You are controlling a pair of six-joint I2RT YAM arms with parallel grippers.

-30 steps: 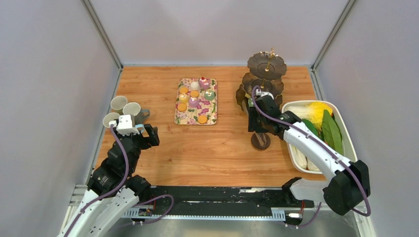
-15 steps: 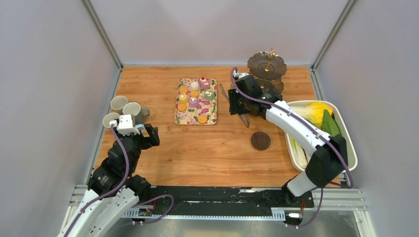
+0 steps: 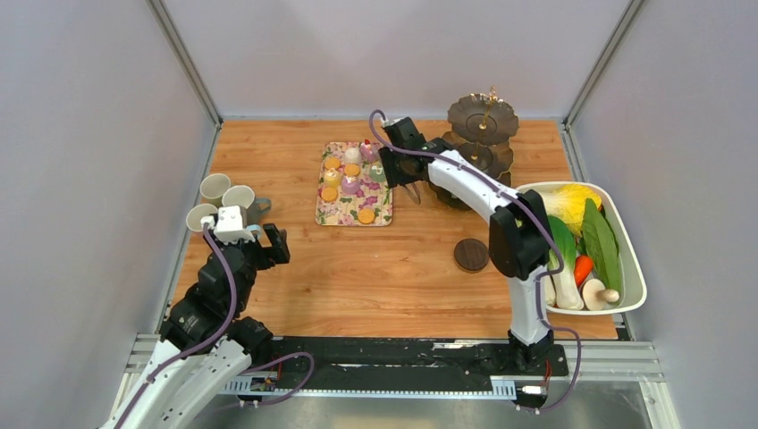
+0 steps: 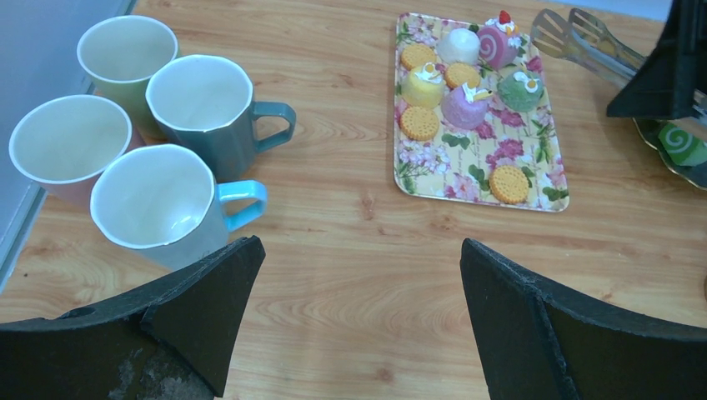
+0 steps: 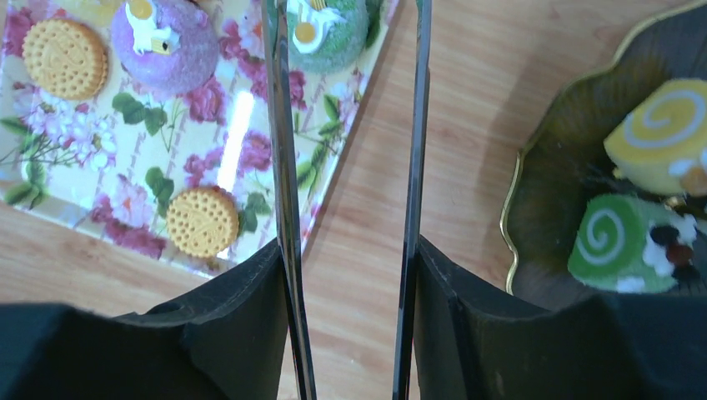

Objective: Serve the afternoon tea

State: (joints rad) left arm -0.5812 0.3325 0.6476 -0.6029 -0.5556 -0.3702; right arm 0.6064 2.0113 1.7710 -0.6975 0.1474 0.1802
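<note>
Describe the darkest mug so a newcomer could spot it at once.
On the wooden table, four mugs cluster at the left edge. Among them, the dark teal mug is the only deep-coloured one, its angular handle pointing toward the floral tray.

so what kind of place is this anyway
Most likely a robot lab test cell, not a tearoom: plain grey walls on metal framing box in a wooden table, two arms are bolted to a rail at its near edge, and the right claw holds tongs by a floral tray of cakes.
</note>
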